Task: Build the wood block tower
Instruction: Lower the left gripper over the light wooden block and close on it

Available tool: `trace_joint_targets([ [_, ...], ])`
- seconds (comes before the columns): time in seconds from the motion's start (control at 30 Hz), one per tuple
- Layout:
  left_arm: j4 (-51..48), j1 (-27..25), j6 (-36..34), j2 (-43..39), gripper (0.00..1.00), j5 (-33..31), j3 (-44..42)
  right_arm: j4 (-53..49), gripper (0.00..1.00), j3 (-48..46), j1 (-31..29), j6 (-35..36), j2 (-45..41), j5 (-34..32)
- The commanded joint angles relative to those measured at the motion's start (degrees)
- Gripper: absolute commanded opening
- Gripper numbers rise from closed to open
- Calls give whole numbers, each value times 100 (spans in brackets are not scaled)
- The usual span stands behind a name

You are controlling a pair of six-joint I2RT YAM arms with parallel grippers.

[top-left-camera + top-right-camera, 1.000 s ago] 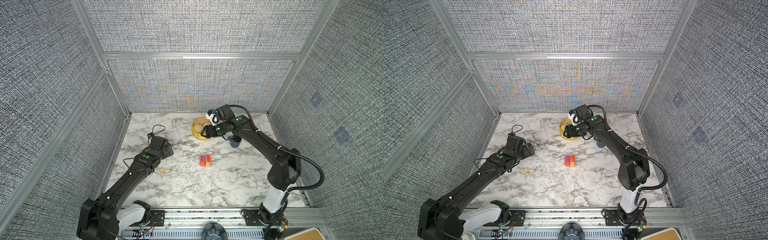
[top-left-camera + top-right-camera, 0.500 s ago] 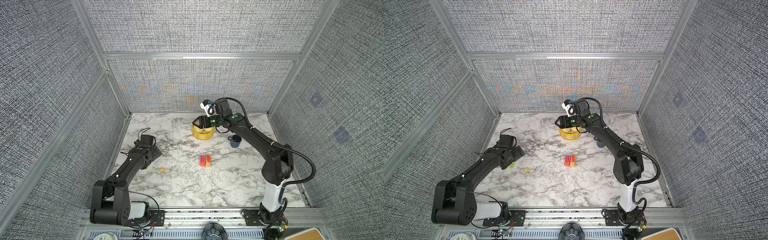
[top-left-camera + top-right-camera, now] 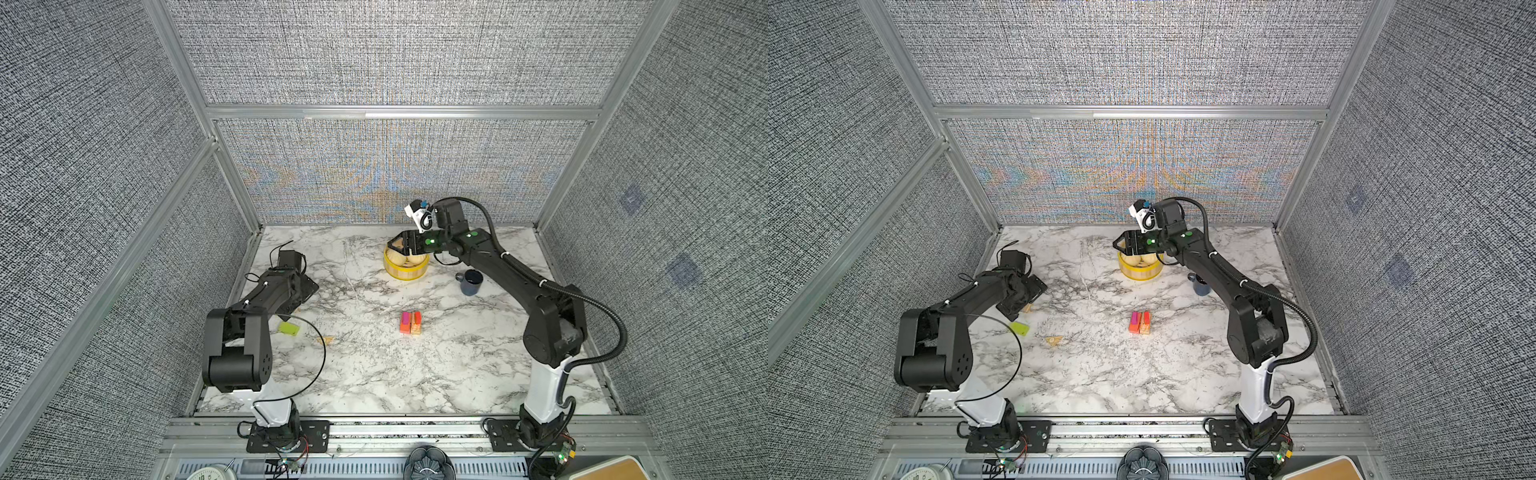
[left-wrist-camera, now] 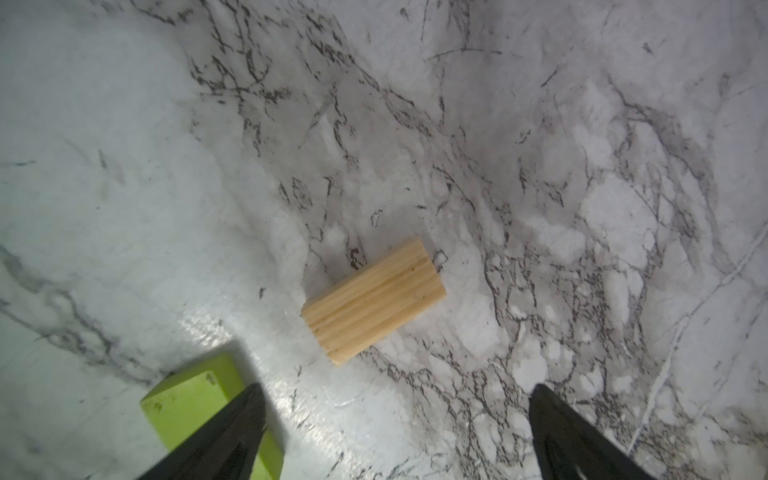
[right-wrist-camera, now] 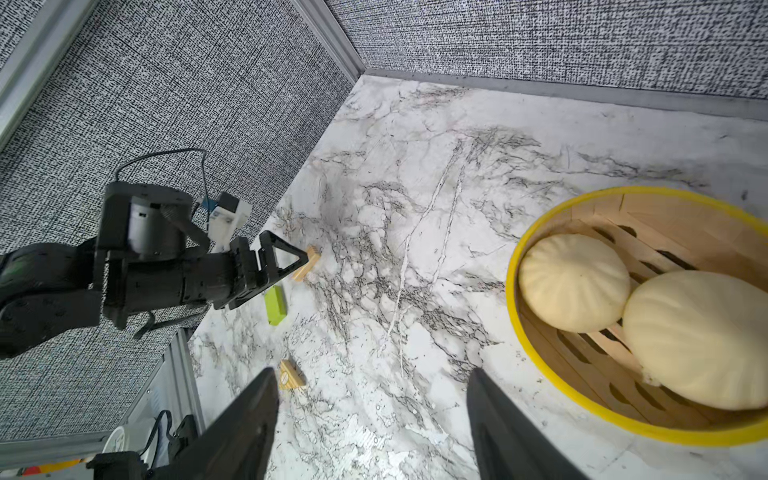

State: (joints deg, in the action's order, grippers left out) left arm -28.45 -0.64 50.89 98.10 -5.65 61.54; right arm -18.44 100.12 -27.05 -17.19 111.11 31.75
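The tower (image 3: 410, 323) (image 3: 1140, 323) is a low cluster of pink, orange, red and tan wood blocks at mid-table. A lime green slab (image 3: 289, 328) (image 3: 1020, 328) (image 4: 191, 399) lies flat near the left arm. A tan slab (image 4: 374, 305) (image 3: 1027, 308) (image 5: 305, 268) lies on the marble just ahead of my left gripper (image 4: 395, 388) (image 3: 302, 293) (image 3: 1022, 296), which hangs open and empty above it. A tan triangular block (image 3: 326, 340) (image 5: 291, 376) rests farther forward. My right gripper (image 5: 372, 372) (image 3: 392, 246) (image 3: 1120, 243) is open and empty, beside the basket's far-left rim.
A round yellow steamer basket (image 3: 405, 272) (image 5: 513, 286) with buns stands at the back middle. A dark blue mug (image 3: 471, 282) (image 3: 1200, 286) stands to its right, under the right arm. The left wall is close behind the left arm.
The left arm folded back and its gripper shifted left toward the wall, uncovering the lime green slab. The right gripper moved slightly farther back over the steamer basket.
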Motion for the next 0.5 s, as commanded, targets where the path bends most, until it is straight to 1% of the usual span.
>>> trace_joint_targets([
  [0.0,72,92,169,183,97,146,69,157,73,8,10,-17,24,110],
  [0.23,94,240,368,544,90,239,259,108,73,48,7,-4,123,121],
  [0.47,-143,318,379,783,88,170,522,99,72,96,6,-4,195,170],
])
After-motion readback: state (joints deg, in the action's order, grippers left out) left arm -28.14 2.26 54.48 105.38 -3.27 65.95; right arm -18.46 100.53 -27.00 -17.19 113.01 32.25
